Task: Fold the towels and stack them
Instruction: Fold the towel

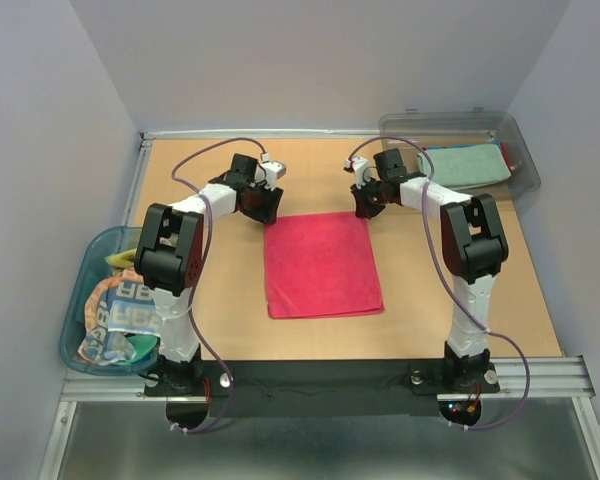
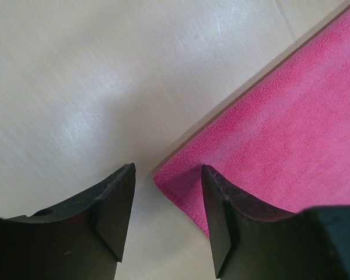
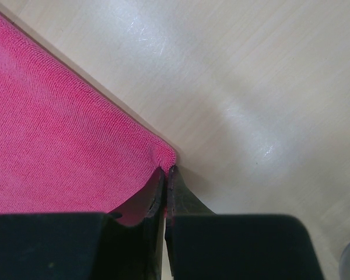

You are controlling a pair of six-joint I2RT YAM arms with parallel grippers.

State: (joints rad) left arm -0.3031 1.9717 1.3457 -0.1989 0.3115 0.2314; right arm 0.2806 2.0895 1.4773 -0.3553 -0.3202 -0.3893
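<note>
- Near edge: your two white-and-black arms rise from their bases, the left arm (image 1: 172, 262) and the right arm (image 1: 470, 245) both reaching away across the tan wooden worktop (image 1: 428, 306).
- Near left, just off the worktop's side: the blue-rimmed oval plastic tub (image 1: 72, 312) holds a crumpled blue-orange-pink striped cloth towel with big letters (image 1: 120, 318), with a scrap of yellow cloth (image 1: 120, 260) behind it.
- Centre: the magenta pink cloth towel (image 1: 322, 265) lies spread flat as a rectangle between the arms, its near edge well short of the bases.
- Far left corner of that towel: your left jaws stand open. In the left wrist view one finger (image 2: 114, 207) is over bare worktop (image 2: 76, 87) and the other (image 2: 221, 216) over the pink cloth (image 2: 291, 134), with the corner tip between them. They grip nothing.
- Far right corner: your right jaws are pressed together on the very tip of the pink towel (image 3: 58, 146), which puckers where they pinch it. Bare worktop (image 3: 268, 87) lies beyond.
- Far right: the clear grey plastic bin (image 1: 528, 165) sits at the back corner with a folded teal cloth towel (image 1: 467, 165) lying inside it.
</note>
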